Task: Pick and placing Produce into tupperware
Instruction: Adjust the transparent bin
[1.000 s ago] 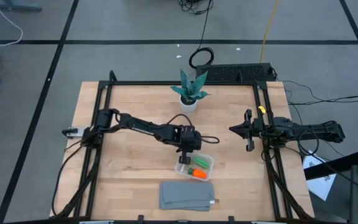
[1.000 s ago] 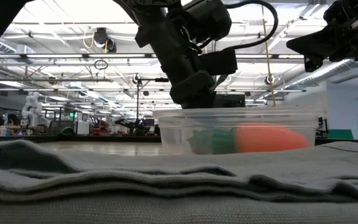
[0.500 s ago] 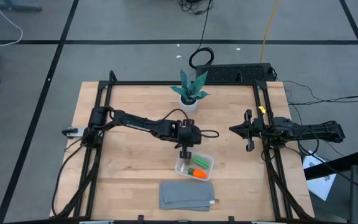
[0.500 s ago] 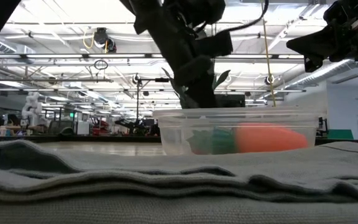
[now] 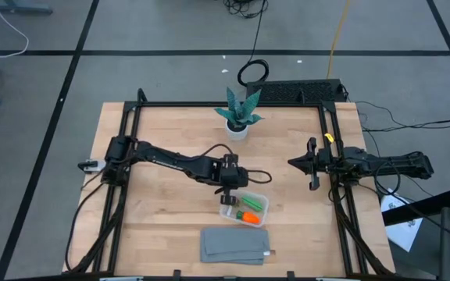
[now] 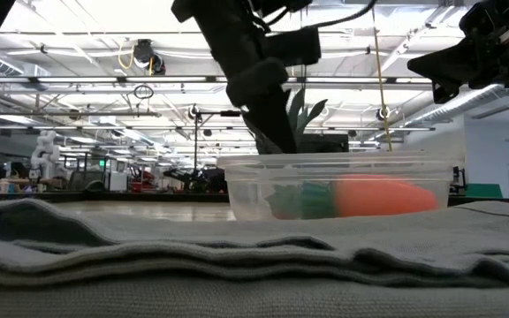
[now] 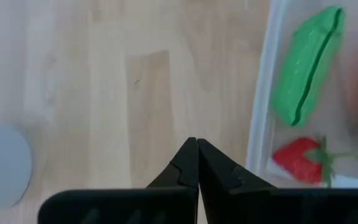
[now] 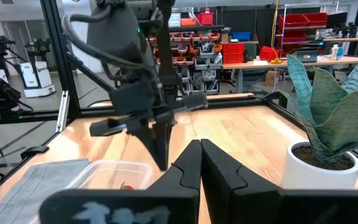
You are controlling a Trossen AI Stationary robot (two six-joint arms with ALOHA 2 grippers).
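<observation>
Since before, left gripper (image 5: 228, 197) farther from tupperware (image 5: 244, 208).

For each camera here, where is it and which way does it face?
High: overhead, straight down; both arms, tupperware.
Low: table height behind grey cloth, level across; left arm above tupperware.
Left wrist: down past shut left gripper; strawberry.
Right wrist: across the table past shut right gripper; plant.
All four share the tupperware.
</observation>
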